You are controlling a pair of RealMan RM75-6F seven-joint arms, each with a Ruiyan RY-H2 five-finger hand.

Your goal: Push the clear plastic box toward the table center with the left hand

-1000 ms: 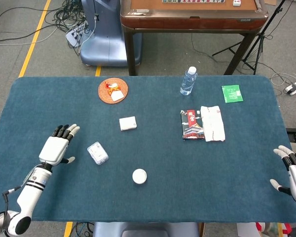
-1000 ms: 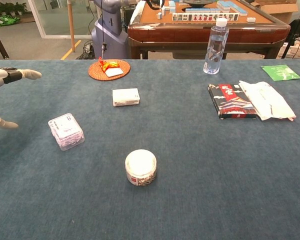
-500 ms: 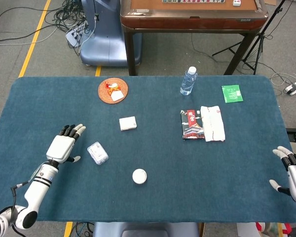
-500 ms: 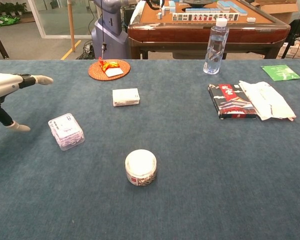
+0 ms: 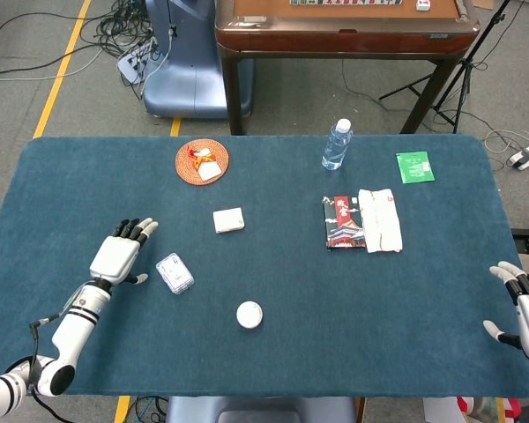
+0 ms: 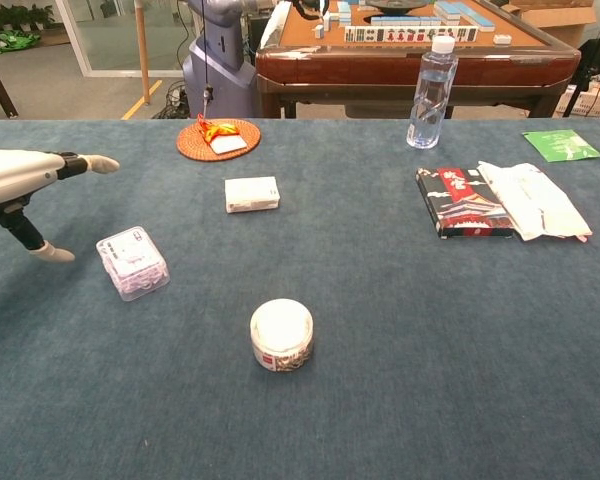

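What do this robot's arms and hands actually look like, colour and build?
The left hand has a pale grey-white shell on its back, black fingers with light tips, and a white forearm ringed by black bands, with a thin dark cable at the wrist. The right hand at the table edge shows the same colours.

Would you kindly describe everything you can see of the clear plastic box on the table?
The clear plastic box is a small, flat, rounded-corner rectangle of see-through plastic with a white printed label showing on or under its lid. It lies flat on the blue cloth of the table, lid closed as far as can be seen, turned at a slant to the table edges, in the left half. Nothing touches it; the left robot hand is just to its left, fingers spread, with a gap between.
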